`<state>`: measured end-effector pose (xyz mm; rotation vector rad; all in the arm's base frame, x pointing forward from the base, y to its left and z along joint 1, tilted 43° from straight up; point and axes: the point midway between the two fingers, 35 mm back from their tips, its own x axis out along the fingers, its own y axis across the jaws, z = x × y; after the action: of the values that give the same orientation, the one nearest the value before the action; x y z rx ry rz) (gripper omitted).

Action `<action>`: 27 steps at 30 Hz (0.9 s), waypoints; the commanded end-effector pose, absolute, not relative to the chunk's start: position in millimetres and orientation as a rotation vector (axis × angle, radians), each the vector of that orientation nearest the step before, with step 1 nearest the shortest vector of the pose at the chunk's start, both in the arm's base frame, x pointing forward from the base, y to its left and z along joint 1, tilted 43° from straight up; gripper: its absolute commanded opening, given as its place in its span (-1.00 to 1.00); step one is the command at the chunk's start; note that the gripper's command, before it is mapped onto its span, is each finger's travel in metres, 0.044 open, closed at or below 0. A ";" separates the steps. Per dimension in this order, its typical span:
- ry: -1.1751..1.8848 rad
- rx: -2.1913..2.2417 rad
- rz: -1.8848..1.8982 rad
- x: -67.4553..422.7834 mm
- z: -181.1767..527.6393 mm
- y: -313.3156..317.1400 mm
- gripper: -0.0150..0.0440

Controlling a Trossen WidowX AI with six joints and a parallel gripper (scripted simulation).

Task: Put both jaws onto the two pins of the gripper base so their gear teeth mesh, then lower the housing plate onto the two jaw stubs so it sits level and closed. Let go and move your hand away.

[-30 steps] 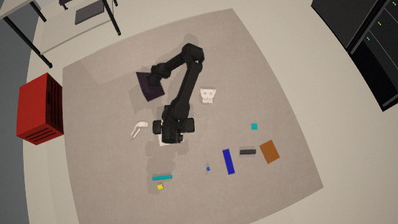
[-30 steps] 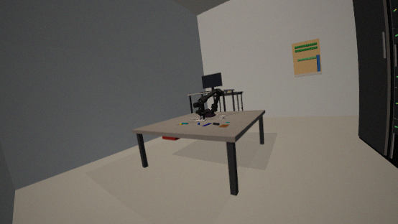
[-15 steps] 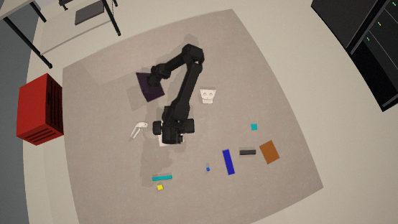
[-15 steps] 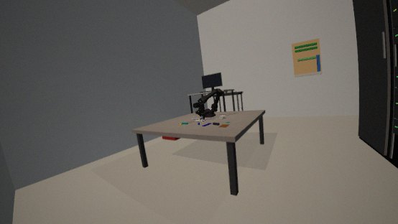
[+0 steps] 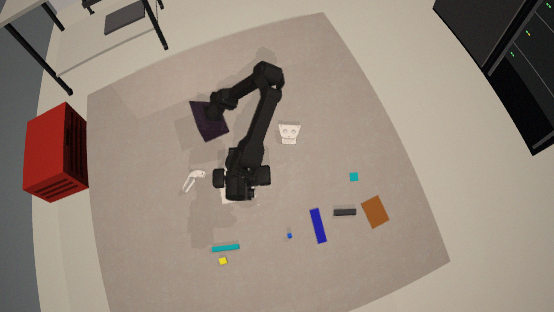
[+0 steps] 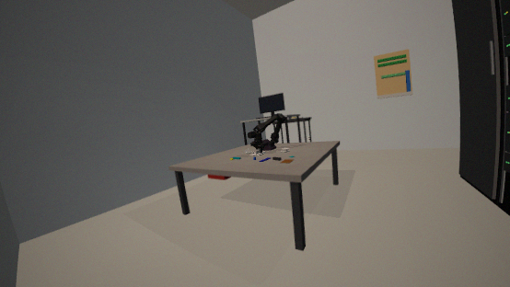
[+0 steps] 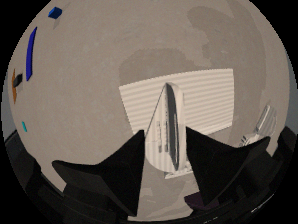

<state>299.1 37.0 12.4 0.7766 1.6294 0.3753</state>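
My gripper (image 7: 162, 132) is shut on a thin white jaw (image 7: 171, 112), seen nearly edge-on in the wrist view. The jaw is in front of a flat, ribbed white plate, which looks like the gripper base (image 7: 212, 95) (image 5: 226, 199). My hand hides most of that plate in the top view. The pins, and any contact between jaw and base, cannot be made out. The other white jaw (image 5: 198, 173) (image 7: 267, 120) lies on the table beside the base. The white housing plate (image 5: 289, 140), with two round marks, lies apart on the other side of the arm.
A dark purple slab (image 5: 212, 134) is at the arm's foot. Toward the front are a teal bar (image 5: 225, 247), a yellow cube (image 5: 223, 261), a small blue cube (image 5: 289, 235) and a blue bar (image 5: 318, 226). A dark block (image 5: 345, 212), an orange plate (image 5: 375, 212) and a teal square (image 5: 354, 176) lie farther right.
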 end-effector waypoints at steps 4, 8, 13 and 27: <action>1.629 0.785 0.373 299.4 12.5 37.4 -0.04; 1.629 0.785 0.373 299.4 12.5 37.4 -0.04; 1.629 0.785 0.373 299.4 12.5 37.4 -0.04; 1.629 0.785 0.373 299.6 16.8 33.4 -0.04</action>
<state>298.1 36.3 13.7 0.7835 1.6361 0.3718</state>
